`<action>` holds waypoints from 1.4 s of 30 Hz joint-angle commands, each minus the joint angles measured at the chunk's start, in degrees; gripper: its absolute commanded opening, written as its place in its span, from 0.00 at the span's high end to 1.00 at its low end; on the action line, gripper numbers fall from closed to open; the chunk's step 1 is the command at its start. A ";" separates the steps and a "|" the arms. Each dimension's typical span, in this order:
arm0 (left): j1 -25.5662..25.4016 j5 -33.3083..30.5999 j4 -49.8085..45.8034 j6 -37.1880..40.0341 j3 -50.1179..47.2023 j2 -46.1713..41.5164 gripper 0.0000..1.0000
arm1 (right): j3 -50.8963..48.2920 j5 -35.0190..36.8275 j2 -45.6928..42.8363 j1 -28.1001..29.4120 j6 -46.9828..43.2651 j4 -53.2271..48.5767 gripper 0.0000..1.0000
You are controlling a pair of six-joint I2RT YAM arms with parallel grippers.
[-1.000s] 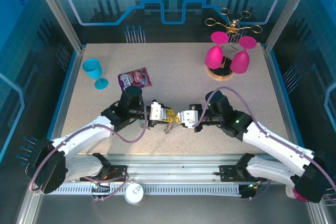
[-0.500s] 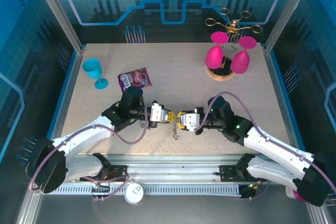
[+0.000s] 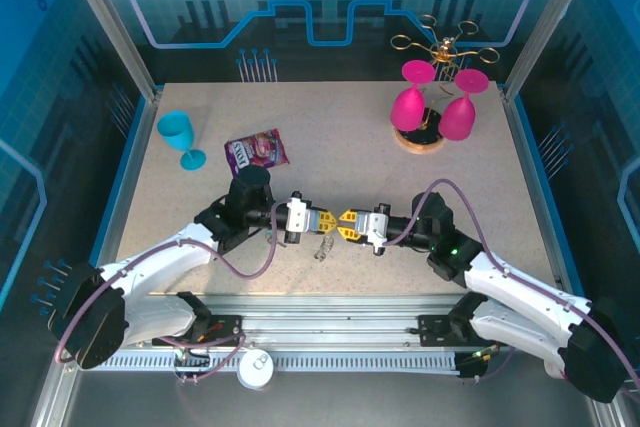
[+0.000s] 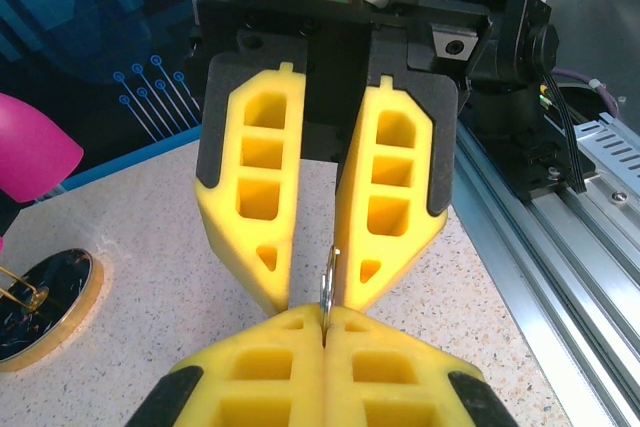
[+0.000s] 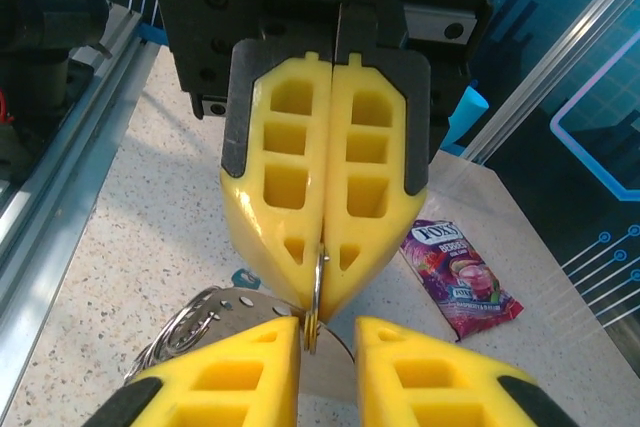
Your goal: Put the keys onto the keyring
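Observation:
My left gripper (image 3: 328, 220) (image 4: 325, 312) is shut on a thin silvery split ring (image 4: 328, 282), held edge-on at its fingertips. Facing it tip to tip, my right gripper (image 3: 347, 226) (image 5: 330, 332) is open, with that ring (image 5: 317, 292) standing in the gap against its left finger (image 5: 250, 367). Below the ring hangs a silvery plate with holes (image 5: 215, 312) and a bunch of smaller rings (image 5: 175, 332), seen from above as a small bundle (image 3: 322, 247). A small teal piece (image 5: 243, 278) lies on the table behind them. No key blade or dark strap loop can be made out.
A purple snack packet (image 3: 257, 151) (image 5: 462, 279) lies behind the left arm. A blue goblet (image 3: 180, 137) stands at the far left. Two pink goblets (image 3: 408, 105) hang on a gold rack (image 3: 440, 47) at the back right. The metal rail (image 4: 570, 207) runs along the near edge.
The right arm has turned its gripper a little, still tip to tip with the left one. The hanging bundle has swung slightly left.

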 commanded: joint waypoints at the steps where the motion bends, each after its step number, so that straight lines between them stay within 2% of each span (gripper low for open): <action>1: -0.29 2.39 2.06 -0.41 -0.58 -0.94 1.00 | 0.01 -2.52 -0.65 -0.50 1.08 3.03 0.79; 11: -0.33 2.33 2.63 -1.24 -0.58 -0.63 1.00 | 0.44 -3.10 0.53 -0.41 1.49 4.45 0.87; 16: -0.29 1.82 2.42 -1.89 -0.50 -0.62 1.00 | 0.09 -1.47 -0.02 -0.44 1.00 3.71 1.00; 18: -0.27 1.58 1.86 -1.90 -0.32 -0.68 1.00 | 0.54 -1.72 -0.13 -0.38 0.48 2.52 1.00; 20: -0.27 1.44 1.40 -1.91 -0.14 -0.69 0.96 | 1.06 -1.92 -0.13 -0.28 -0.30 1.09 1.00; 22: -0.34 1.44 1.10 -1.91 0.04 -0.68 0.83 | 1.37 -2.08 -0.14 -0.15 -0.59 0.53 1.00; 23: -0.31 1.46 1.07 -2.00 0.12 -0.69 0.81 | 1.49 -2.17 -0.05 -0.20 -0.68 0.17 1.00; 26: -0.42 1.93 0.56 -2.14 0.47 -0.63 0.79 | 2.20 -2.18 0.22 -0.06 -1.44 -1.67 1.00; 28: -0.38 2.20 0.12 -2.03 0.79 -0.58 0.82 | 2.87 -2.25 0.46 0.11 -2.03 -2.99 1.00; 34: -0.35 2.84 -2.43 -0.73 1.71 0.08 0.99 | 4.17 -2.30 0.97 0.66 -2.81 -5.00 1.00; 39: -0.37 2.60 -3.50 0.45 1.80 -0.36 1.00 | 4.11 -1.43 0.86 0.90 -2.75 -5.19 1.00; 41: -0.65 0.64 -2.42 1.62 1.08 -1.24 1.00 | 2.55 2.43 0.04 0.89 -1.63 -4.20 0.71; 42: -0.99 -1.25 -1.02 2.55 0.28 -1.91 1.00 | 1.36 4.98 -0.48 0.83 -1.07 -3.11 0.64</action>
